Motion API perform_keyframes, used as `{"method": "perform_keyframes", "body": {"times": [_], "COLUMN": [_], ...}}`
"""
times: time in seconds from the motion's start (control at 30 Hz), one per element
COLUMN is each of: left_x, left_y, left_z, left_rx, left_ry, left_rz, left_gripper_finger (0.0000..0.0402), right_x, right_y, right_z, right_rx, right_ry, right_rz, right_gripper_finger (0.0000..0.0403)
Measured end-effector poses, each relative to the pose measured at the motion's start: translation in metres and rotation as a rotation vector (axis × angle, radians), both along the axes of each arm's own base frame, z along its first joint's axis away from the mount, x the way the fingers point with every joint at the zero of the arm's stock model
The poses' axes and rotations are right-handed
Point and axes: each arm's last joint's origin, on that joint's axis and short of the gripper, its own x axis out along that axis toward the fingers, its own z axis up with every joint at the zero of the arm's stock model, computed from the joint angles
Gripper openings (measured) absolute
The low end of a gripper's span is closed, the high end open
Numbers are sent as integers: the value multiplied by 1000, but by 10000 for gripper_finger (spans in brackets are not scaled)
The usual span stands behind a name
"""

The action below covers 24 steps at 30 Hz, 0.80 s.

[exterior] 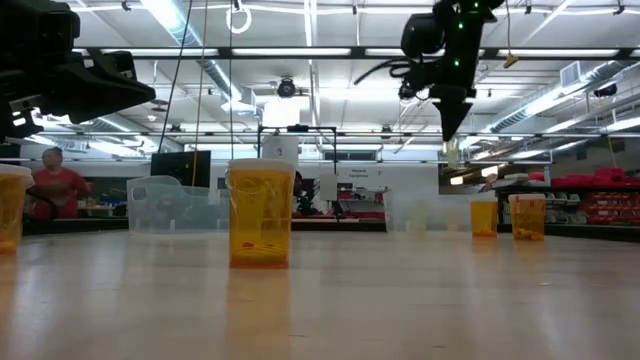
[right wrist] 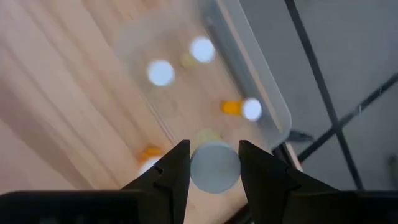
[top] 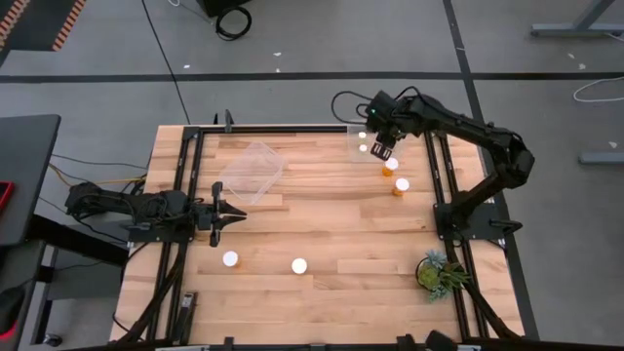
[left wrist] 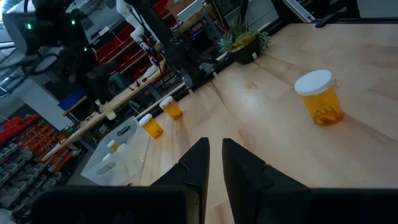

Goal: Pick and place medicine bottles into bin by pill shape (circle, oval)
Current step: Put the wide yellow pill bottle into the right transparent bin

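Above the clear bin (top: 366, 144) at the table's (top: 331, 224) far right corner, the right gripper (right wrist: 214, 167) hangs with its jaws clamped on a white-capped medicine bottle (right wrist: 214, 166). Three bottles lie inside that bin; four stand on the table. The left gripper (top: 226, 215) waits, jaws nearly together.

Wooden table (top: 322, 234) carries two clear bins — one (top: 252, 172) left of centre, one (top: 369, 142) at the far right — four standing bottles (top: 298, 265), and a potted plant (top: 439, 272).
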Motion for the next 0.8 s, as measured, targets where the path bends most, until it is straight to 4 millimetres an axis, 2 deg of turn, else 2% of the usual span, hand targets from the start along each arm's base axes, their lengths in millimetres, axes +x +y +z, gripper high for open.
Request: {"method": "perform_keyframes", "body": {"times": [0.33, 0.63, 0.8], "left_x": [0, 0, 0], "left_y": [0, 0, 0], "left_z": [0, 0, 0], "left_rx": [0, 0, 0], "left_ry": [-1, -1, -1], "left_rz": [0, 0, 0], "left_gripper_finger": [60, 51, 58], "right_x": [-18, -26, -27], "right_y": [-26, -32, -35], "right_z": [-31, -57, -65], "right_rx": [68, 105, 92], "right_ry": [-35, -57, -85], "right_rz": [-42, -64, -90], "right_gripper_finger": [136, 136, 136]}}
